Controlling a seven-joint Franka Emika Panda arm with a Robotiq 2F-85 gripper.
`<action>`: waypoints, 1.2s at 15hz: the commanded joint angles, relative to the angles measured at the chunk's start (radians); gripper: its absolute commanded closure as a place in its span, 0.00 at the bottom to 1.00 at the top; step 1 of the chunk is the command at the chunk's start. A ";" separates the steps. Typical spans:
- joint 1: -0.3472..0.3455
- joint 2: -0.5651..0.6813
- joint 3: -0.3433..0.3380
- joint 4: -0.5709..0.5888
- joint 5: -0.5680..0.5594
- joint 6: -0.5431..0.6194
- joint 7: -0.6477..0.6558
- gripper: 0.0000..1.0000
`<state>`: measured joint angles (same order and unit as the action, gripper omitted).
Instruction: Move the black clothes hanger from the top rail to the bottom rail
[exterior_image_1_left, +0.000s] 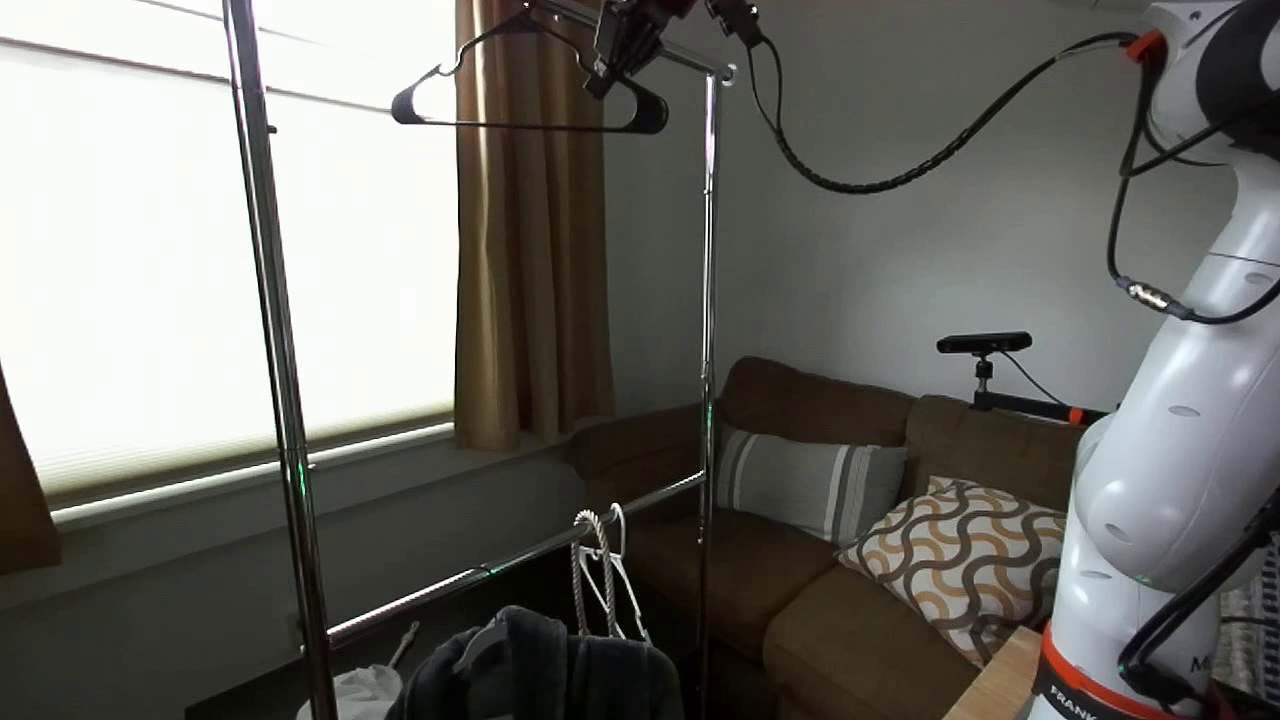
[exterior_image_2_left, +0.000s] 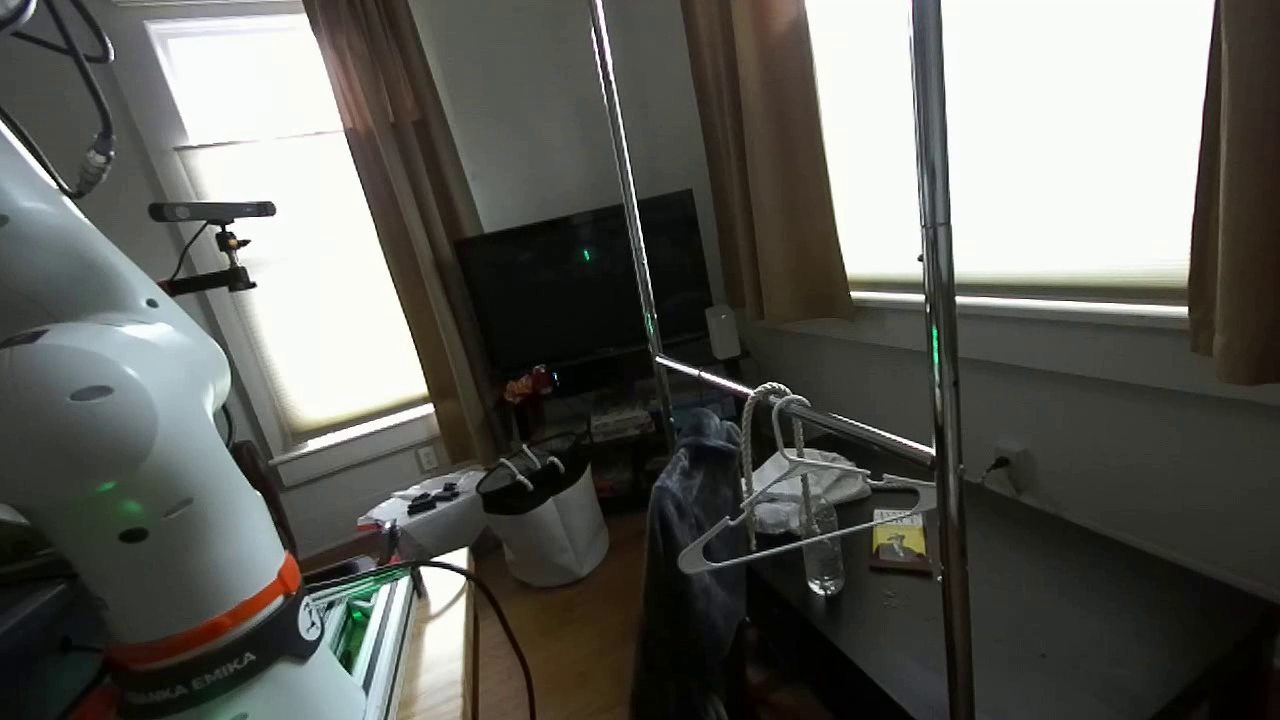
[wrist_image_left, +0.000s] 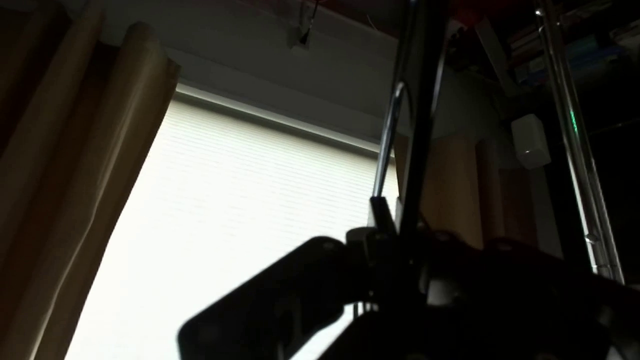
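Rope loop (exterior_image_2_left: 747, 450) and white hanger (exterior_image_2_left: 770, 552) share bottom rail (exterior_image_1_left: 520, 554); my gripper (exterior_image_1_left: 600, 80) clamps black clothes hanger (exterior_image_1_left: 530, 126); hook cut off at exterior view's upper edge.

Pincer (wrist_image_left: 395, 245) clamped on black clothes hanger (wrist_image_left: 422, 125), which runs up out of it, mostly dark. Bright window blind (wrist_image_left: 250, 200) beyond, spreading left of pincer; tan curtain (wrist_image_left: 85, 150) farther left. Right of pincer: another curtain (wrist_image_left: 452, 190) behind, white box (wrist_image_left: 531, 142), then chrome pole (wrist_image_left: 576, 135).

A home living room: brown sofa (exterior_image_1_left: 790, 560), patterned cushion (exterior_image_1_left: 955, 565), tan curtain (exterior_image_1_left: 535, 250), flat television (exterior_image_2_left: 570, 290).
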<state>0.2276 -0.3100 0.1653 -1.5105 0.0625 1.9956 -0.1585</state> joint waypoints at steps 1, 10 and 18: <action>-0.005 -0.096 0.014 -0.117 -0.039 0.041 -0.052 0.98; 0.018 -0.217 0.038 -0.398 -0.145 -0.029 -0.173 0.98; 0.016 -0.187 -0.093 -0.688 0.095 -0.090 -0.162 0.98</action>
<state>0.2524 -0.4793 0.1178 -2.0774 0.0962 1.9079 -0.3270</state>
